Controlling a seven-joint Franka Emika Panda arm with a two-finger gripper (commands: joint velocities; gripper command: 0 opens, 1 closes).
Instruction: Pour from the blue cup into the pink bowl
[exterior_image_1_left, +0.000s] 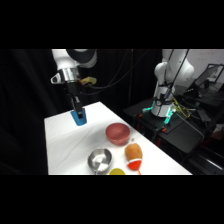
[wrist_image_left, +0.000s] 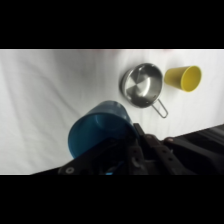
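I am hanging over the far left part of the white table, and my gripper is pinching the blue cup, which is lifted clear of the tabletop. In the wrist view the blue cup sits right against my black linkage at the bottom, its open mouth facing the camera; one finger is clamped on its rim at about 3 o'clock, the other I cannot make out. From the cup in the side view, the pink bowl lies at about 4 o'clock, well apart, with bare white table between us. Just beyond the bowl, at its 5 o'clock, an orange and red object lies near the table's right edge. The silver metal bowl stands at the pink bowl's 7 o'clock, close to the near edge, and a yellow cup is cut off by that edge beside it. In the wrist view the silver metal bowl with its small handle and the yellow cup, standing upright, are at my 1 o'clock; the whole left half is open table.
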